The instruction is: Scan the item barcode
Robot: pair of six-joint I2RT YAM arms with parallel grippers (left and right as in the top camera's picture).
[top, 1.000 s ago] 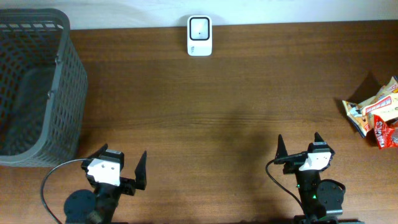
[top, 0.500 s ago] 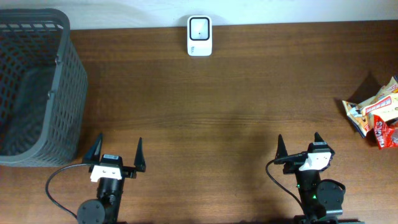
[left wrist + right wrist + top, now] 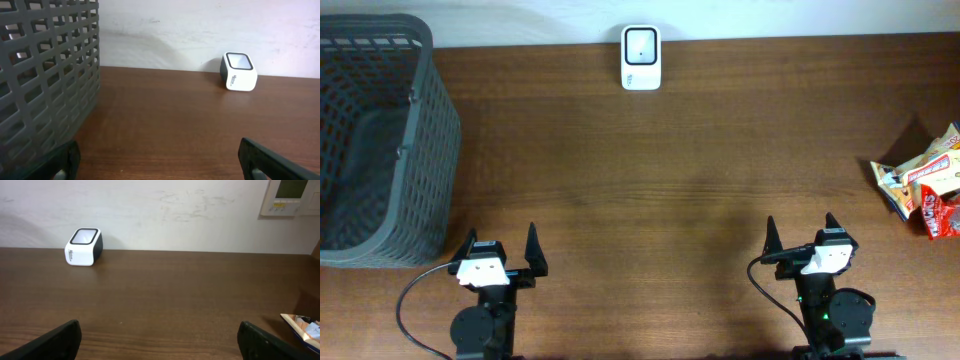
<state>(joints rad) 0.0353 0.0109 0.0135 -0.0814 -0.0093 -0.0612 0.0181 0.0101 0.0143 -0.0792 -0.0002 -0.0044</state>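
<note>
- Left gripper point(image 3: 501, 243), right gripper point(image 3: 800, 230): jaws wide, holding nothing.
- Snack packets point(image 3: 923, 183): far right, well apart from either gripper; likely light, crinkly, slippery film; best pinched along a flat sealed edge.
- Barcode scanner point(image 3: 641, 57): back centre, upright.

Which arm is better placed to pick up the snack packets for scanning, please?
The right. The snack packets lie far to the right, nearest the right claw, whose jaws stand open. The left claw is open too, but sits on the other side by the basket.
</note>
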